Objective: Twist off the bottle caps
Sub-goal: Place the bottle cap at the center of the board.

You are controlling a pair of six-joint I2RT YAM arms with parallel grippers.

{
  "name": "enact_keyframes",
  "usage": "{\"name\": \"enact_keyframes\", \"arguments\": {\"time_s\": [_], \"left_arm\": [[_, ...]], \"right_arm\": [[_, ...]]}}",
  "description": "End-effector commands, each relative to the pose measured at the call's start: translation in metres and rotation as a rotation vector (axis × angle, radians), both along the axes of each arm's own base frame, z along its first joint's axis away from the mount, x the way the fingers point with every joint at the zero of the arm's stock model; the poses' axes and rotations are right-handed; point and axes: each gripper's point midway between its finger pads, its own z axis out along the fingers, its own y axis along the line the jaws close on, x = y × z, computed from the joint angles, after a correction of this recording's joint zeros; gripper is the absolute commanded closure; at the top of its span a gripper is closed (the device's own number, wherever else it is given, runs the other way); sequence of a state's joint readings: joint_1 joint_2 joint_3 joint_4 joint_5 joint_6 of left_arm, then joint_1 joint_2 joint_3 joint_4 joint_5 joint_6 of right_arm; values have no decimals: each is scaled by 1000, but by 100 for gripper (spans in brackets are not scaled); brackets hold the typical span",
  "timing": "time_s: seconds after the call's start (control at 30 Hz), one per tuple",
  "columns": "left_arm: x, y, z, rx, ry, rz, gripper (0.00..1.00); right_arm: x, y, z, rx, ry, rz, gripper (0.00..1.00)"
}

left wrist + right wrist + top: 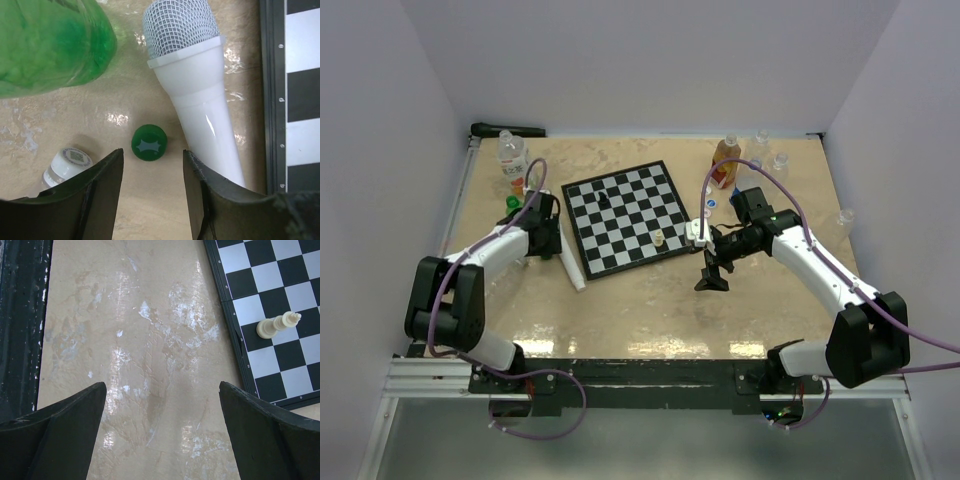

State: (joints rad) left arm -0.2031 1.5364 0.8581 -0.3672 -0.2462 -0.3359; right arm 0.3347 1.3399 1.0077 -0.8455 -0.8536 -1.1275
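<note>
Green screw cap (148,143), pale star-shaped mark on top, lying loose on desk (125,100), left tool (152,167) parted near it, gripping nothing, right tool (162,400) wide apart, empty.

The right tool (161,387) gapes above the table (125,340), beside a chessboard (270,300) bearing a white piece (277,325).

We are seeing the table (150,340) gleaming glossy, its beige surface mottled. The green cap (148,143) is showing smooth plastic, the green bottle (50,45) translucent, crinkled plastic. The white microphone (205,115) is shining with a glossy plastic body under a fine mesh head, and the chessboard (280,280) is looking smooth.
</note>
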Motion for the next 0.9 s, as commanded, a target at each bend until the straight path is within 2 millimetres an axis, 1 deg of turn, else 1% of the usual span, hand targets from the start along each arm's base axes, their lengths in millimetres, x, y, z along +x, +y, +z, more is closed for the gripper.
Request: {"name": "enact_keyframes", "arguments": {"time_s": [0.0, 0.13, 0.27, 0.37, 0.5, 0.6, 0.8, 0.87], "left_arm": [[10, -16, 35, -85, -83, -59, 45], [2, -28, 44, -142, -74, -120, 44], [-2, -31, 59, -156, -90, -142, 43], [-2, -31, 74, -158, -116, -154, 43], [-2, -26, 90, -134, -150, -147, 42], [-3, -18, 100, -97, -166, -136, 41], [-8, 0, 111, -1, -159, -122, 39], [-9, 10, 115, 51, -163, -108, 39]], "right_arm": [[0, 1, 3, 5, -22, 14, 2], [0, 1, 3, 5, -22, 14, 2], [0, 1, 3, 6, -22, 15, 2], [0, 1, 3, 6, -22, 15, 2], [1, 0, 3, 6, -22, 13, 2], [0, 1, 5, 9, -24, 15, 2], [-1, 1, 6, 14, -29, 20, 2], [-2, 1, 7, 16, -29, 24, 2]]}}
